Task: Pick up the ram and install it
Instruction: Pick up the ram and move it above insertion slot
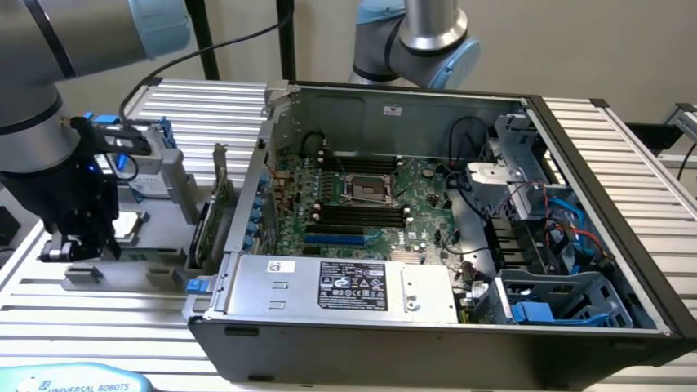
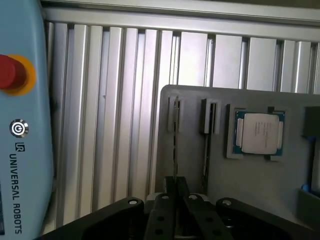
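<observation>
Lifted on edge above a slot of the grey holder, the ram is clenched at one end by the pincer, fingers pressed to both faces. Just beside the pincer a second stick fills the neighbouring slot; beyond that lies a square processor. Well apart from the pincer sits the open computer case.

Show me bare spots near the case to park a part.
Bare: slats at the exterior view's right of the case, and slats between the tray and the pendant. Crowded: the tray, where the pincer is shut on the ram, and inside the case.
</observation>
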You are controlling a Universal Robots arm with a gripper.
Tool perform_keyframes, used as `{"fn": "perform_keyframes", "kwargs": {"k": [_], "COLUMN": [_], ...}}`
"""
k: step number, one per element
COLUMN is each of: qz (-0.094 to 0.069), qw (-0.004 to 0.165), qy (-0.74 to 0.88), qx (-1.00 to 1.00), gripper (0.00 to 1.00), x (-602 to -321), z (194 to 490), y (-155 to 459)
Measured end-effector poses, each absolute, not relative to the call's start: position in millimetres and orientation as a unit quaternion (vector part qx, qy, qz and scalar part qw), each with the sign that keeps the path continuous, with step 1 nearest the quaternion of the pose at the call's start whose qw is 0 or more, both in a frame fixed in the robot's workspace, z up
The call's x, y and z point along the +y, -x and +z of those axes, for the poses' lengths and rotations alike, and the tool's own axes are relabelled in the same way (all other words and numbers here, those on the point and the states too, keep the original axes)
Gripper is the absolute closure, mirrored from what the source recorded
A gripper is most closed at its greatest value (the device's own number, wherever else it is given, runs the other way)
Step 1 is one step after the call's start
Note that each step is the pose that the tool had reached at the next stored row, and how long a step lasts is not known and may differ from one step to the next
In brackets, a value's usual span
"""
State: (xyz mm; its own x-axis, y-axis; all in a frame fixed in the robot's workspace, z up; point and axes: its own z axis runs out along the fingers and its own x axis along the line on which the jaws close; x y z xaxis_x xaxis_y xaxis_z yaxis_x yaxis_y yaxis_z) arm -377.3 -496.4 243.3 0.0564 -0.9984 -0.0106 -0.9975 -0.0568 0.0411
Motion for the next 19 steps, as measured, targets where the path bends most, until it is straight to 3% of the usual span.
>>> {"fn": "perform_keyframes", "kwargs": {"k": [19], "qz": [-0.019], "qw": [0.012], "qy": [-0.726], "qx": [-0.687], "gripper": [0.87], "x": [-495.4], "z": [314.5], "y": [372.8]}}
